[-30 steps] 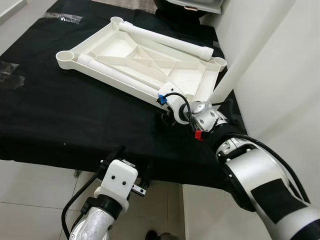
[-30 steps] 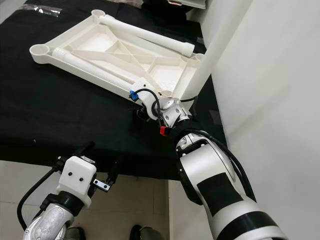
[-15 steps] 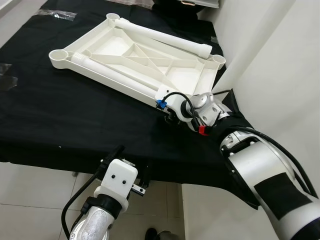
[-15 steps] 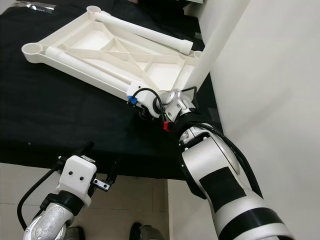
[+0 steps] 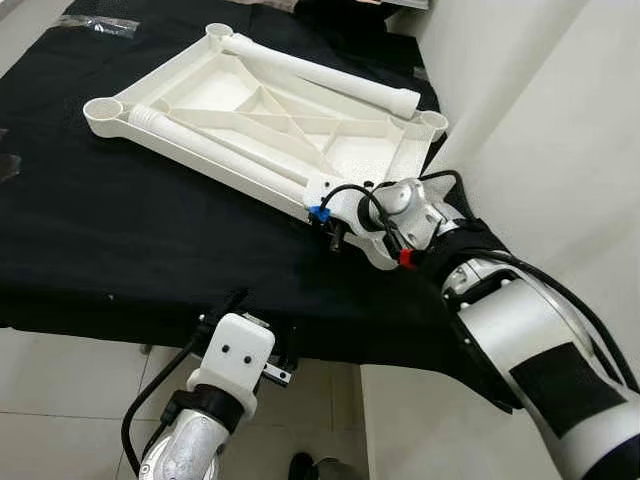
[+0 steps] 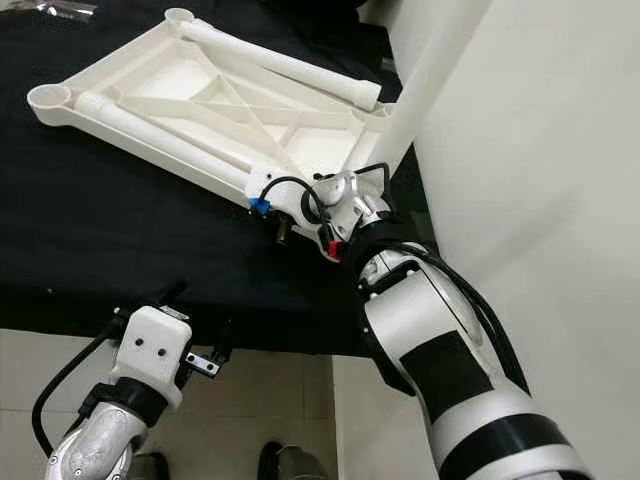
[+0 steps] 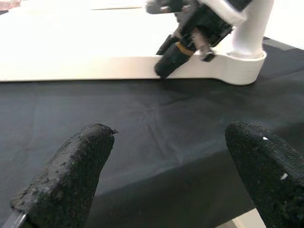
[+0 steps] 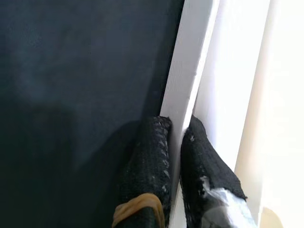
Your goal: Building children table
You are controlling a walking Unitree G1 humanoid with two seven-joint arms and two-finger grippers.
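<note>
One white tabletop (image 5: 270,110); three table legs (image 5: 320,75); two pincers (image 8: 178,142); one black cloth (image 5: 120,230).

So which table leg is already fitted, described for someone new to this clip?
Find the white tabletop lying upside down on the black cloth. At its corner by the robot's right arm one white leg stands upright; the other two legs lie flat inside the frame.

1. setting: an indoor room, most likely a home; the exact room type cannot be determined.
2. floor (image 5: 60,400): pale glossy tiles with thin grout lines.
3. wall (image 5: 560,130): plain white, just beside the work surface.
4. work surface: a low platform covered by a black cloth (image 5: 130,250).
5. item on the cloth: a white plastic children's tabletop (image 5: 270,115), lying underside up.
</note>
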